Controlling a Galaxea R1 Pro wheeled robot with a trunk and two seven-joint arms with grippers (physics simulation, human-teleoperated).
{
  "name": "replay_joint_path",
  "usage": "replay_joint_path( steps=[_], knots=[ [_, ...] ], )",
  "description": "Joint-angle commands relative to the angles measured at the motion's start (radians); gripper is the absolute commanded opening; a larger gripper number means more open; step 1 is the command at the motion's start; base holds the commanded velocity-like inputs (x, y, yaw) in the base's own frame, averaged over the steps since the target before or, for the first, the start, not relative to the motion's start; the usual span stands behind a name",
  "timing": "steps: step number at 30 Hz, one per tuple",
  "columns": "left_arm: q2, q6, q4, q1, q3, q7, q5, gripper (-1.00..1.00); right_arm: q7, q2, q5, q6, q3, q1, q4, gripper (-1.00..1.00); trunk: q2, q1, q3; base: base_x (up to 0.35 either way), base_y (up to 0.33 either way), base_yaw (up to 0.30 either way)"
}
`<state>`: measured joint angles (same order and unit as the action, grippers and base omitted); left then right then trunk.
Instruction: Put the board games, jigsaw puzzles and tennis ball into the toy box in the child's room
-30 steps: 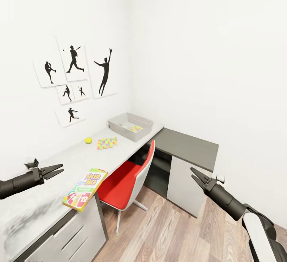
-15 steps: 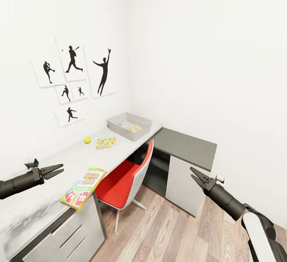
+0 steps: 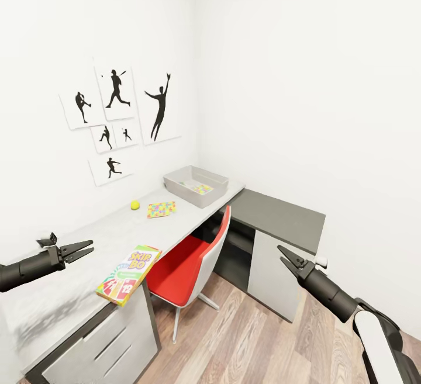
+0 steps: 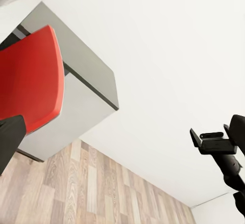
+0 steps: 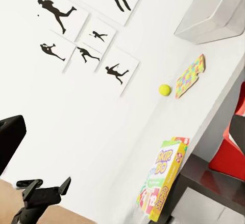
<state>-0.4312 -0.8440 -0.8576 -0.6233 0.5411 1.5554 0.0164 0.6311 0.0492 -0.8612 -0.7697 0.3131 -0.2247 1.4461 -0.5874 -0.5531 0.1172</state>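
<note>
A white-walled room with a wood-plank floor [image 3: 245, 343] holds a long white table [image 3: 88, 255] along the left wall, under black silhouette sports pictures [image 3: 120, 118].

The left gripper [image 3: 82, 249] hovers over the near part of the table, its fingers spread wide and holding nothing. Just beside it, toward the room, the Skip-Bo board game [image 3: 128, 267] lies flat at the table's front edge, apart from the fingertips. Further along the tabletop, well beyond the gripper, sit the tennis ball [image 3: 135, 204] and, just beside it, a jigsaw puzzle [image 3: 161, 209] lying flat. Past those, at the far end of the table by the corner, stands the toy box [image 3: 175, 180], with a second mosaic puzzle [image 3: 202, 188] lying inside it.

The right gripper [image 3: 285, 260] hangs in the air above the floor, jaws spread and empty, well apart from every toy. It is near the front of the dark-grey-topped cabinet [image 3: 280, 214]. A red chair [image 3: 193, 255] stands tucked at the table between the two arms.
</note>
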Motion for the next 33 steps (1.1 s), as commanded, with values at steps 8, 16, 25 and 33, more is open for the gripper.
replay_joint_path(
  steps=[8,16,25,33],
  knots=[
    [0.0,-0.011,0.0,-0.001,0.0,0.005,0.002,1.0,-0.002,0.0,-0.002,-0.007,0.001,-0.001,0.0,1.0,-0.002,0.0,0.0,0.0,0.0,0.029],
    [-0.001,-0.011,0.0,-0.001,0.0,0.005,0.002,1.0,-0.006,0.002,-0.002,0.009,0.0,-0.001,0.0,1.0,-0.002,0.0,0.0,0.0,-0.028,0.0],
    [-0.004,-0.012,0.0,-0.001,0.002,0.006,0.002,1.0,-0.129,0.019,0.016,0.01,-0.027,-0.007,-0.001,1.0,-0.002,0.0,0.0,0.0,-0.218,0.0],
    [-0.004,-0.012,0.0,-0.001,0.002,0.006,0.002,1.0,-0.148,0.005,0.02,0.015,-0.044,-0.007,0.003,1.0,-0.002,0.0,0.0,0.0,-0.245,0.0]
  ],
)
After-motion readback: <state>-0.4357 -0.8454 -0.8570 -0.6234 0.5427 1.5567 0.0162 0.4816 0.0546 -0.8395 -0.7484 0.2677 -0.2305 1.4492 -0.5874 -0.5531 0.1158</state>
